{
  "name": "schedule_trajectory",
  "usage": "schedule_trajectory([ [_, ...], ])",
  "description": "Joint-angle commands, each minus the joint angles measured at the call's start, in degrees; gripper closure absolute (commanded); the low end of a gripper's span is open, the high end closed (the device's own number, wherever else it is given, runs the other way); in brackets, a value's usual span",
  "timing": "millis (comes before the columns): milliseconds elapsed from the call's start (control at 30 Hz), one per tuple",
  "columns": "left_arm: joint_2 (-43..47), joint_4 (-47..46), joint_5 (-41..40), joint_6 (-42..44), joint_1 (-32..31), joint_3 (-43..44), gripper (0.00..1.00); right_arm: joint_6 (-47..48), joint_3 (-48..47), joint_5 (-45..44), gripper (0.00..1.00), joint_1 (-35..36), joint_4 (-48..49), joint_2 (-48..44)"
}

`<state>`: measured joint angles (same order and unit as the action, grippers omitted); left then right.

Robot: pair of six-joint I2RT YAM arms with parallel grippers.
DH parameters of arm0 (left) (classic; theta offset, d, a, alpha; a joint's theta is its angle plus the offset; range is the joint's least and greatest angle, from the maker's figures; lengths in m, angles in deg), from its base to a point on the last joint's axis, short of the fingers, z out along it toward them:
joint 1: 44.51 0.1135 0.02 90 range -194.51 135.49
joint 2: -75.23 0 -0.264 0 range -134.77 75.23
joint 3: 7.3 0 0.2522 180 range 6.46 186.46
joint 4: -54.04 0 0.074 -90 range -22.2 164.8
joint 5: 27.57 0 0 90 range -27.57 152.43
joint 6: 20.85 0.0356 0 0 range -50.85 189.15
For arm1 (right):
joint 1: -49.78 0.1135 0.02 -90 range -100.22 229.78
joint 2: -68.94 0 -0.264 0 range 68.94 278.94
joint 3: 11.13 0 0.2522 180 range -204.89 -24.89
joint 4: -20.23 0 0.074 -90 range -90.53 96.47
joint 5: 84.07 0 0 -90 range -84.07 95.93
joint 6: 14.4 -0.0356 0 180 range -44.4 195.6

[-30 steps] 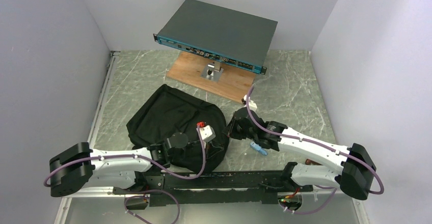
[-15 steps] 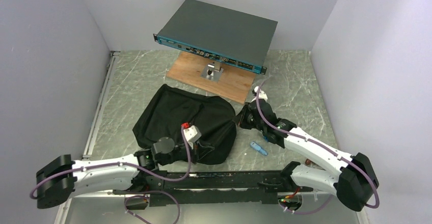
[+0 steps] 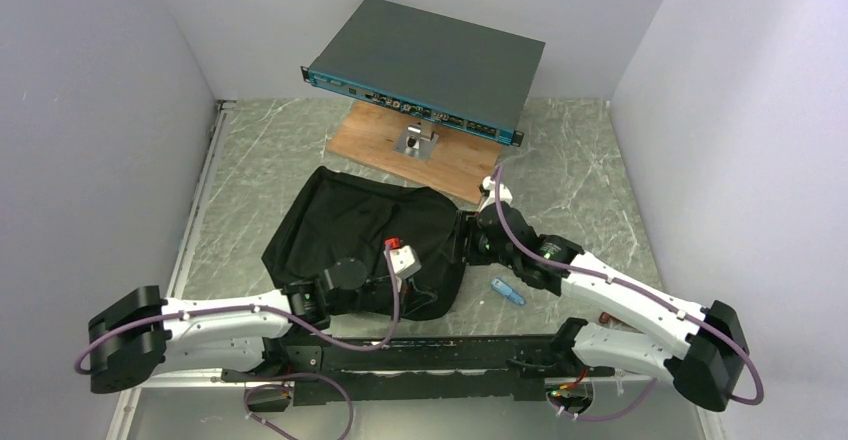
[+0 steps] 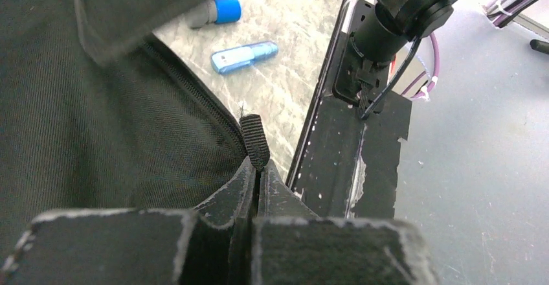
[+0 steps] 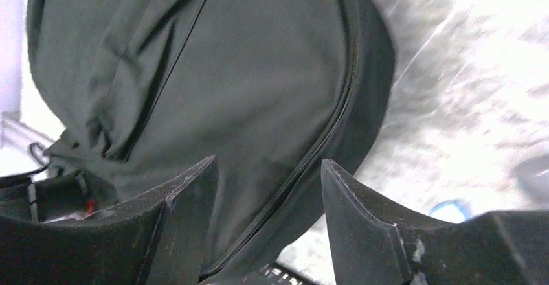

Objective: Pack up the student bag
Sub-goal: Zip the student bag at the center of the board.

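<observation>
By student bag [image 3: 350, 230] | right pincer [image 5: 267, 162] has opened | left pincer [image 4: 257, 171] grips zipper [image 4: 254, 139]

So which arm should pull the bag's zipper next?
Left. Its jaws are shut on the zipper pull at the near edge of the student bag. The right jaws stand open above the bag's side, gripping nothing.

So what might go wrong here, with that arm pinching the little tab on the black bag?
The left jaws are shut on only the small zipper tab, so it may slip free under a pull. The right jaws stand open above the student bag, holding nothing, so the soft bag might slide instead of unzipping. A sliding bag could shove the small blue item lying beside it.
</observation>
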<state>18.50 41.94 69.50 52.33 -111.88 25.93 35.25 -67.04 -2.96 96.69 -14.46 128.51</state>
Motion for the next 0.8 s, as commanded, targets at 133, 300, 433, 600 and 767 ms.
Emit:
schedule_trajectory([
  [133, -5.85, -7.13, 4.89, 2.29, -0.13, 4.97, 1.0, -22.6, 6.53, 0.52, 0.49, 7.03, 2.22, -1.76],
  [300, -5.8, -2.72, 1.76, 2.49, -0.05, 5.68, 1.0, -23.76, 6.84, -5.45, 0.75, 6.82, 3.33, -3.45],
  [433, -3.2, -0.93, -3.85, 0.48, 0.01, 2.44, 1.0, -20.6, 6.11, -13.61, 1.0, 5.14, 1.76, -5.87],
  [600, 2.14, 10.31, -11.99, -2.66, 0.14, -0.29, 1.0, -12.57, 9.44, -3.01, 1.0, -9.25, 6.96, -8.1],
  [767, 10.37, 18.08, -18.75, -6.98, 0.14, -4.83, 1.0, -8.61, 11.33, 0.64, 1.0, -17.01, 9.8, -8.91],
])
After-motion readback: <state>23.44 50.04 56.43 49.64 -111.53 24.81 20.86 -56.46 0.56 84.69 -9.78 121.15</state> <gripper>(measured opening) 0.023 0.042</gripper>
